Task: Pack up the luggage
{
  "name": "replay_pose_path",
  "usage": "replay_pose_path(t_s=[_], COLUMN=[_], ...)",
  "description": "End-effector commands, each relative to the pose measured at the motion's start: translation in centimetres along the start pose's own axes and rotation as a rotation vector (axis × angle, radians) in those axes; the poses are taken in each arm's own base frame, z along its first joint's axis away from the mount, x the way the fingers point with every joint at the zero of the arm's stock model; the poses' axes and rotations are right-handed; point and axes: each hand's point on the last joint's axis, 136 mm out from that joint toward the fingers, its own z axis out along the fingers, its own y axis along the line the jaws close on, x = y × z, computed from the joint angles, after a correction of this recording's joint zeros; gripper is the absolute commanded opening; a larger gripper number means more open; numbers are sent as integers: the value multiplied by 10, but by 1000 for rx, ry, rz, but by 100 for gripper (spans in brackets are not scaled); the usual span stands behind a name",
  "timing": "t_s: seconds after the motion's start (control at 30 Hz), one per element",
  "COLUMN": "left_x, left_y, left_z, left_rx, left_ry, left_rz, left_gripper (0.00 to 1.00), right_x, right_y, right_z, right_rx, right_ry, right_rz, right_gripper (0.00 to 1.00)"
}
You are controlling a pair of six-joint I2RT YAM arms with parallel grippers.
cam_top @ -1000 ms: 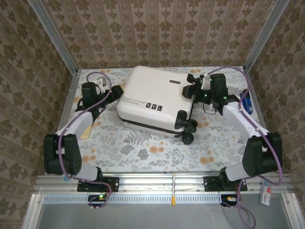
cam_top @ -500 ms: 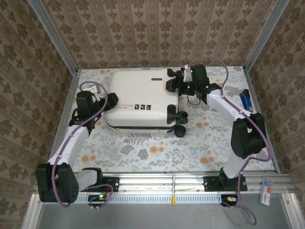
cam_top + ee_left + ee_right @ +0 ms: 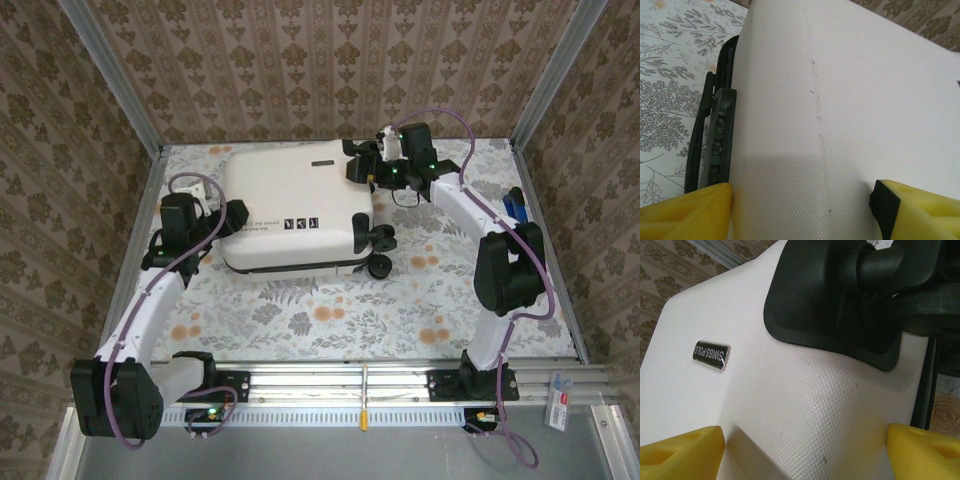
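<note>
Well, from above, the luggage (image 3: 295, 210) lies shut at the far side of the counter (image 3: 300, 310), so opening it looks like the step now. The left hand (image 3: 232, 215) is at its left edge, the right hand (image 3: 358, 168) at the far wheel corner. A blue thing (image 3: 513, 207) lies well apart.

Left wrist: yellow fingers (image 3: 685, 212) stand wide round the shell, beside the dark handle (image 3: 720, 135). I cannot tell if they pinch.

Right wrist: just the same, with a black wheel (image 3: 840, 295) ahead.

Next, lift the lid at the seam.
</note>
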Motion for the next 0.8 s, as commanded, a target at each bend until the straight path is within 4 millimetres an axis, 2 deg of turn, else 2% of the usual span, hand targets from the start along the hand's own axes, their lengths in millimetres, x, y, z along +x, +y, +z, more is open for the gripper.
replay_pose_path(t_s=[0.0, 0.2, 0.37, 0.47, 0.6, 0.63, 0.77], left_x=[9, -10, -19, -22, -21, -21, -19], left_y=[-28, -42, -47, -49, -48, -46, -37], left_z=[-17, -32, -38, -41, -41, -40, -40], left_rx=[60, 48, 32, 24, 4, -9, -69], left_ry=[65, 7, -30, -43, -45, -45, -55], left_rz=[111, 195, 232, 246, 259, 258, 261], left_gripper=[75, 77, 77, 78, 78, 78, 78], right_x=[-21, -36, -30, -10, 28, 34, 78], right_y=[32, 20, 10, 4, -4, -2, -3], right_z=[-17, -44, -68, -80, -98, -107, -135], right_rx=[-113, -84, -23, 17, 76, 96, 220], right_ry=[-37, -103, -132, -137, -153, -174, -232], right_rz=[-71, -58, -67, -67, -65, -84, -132], right_gripper=[84, 87, 87, 86, 83, 83, 81])
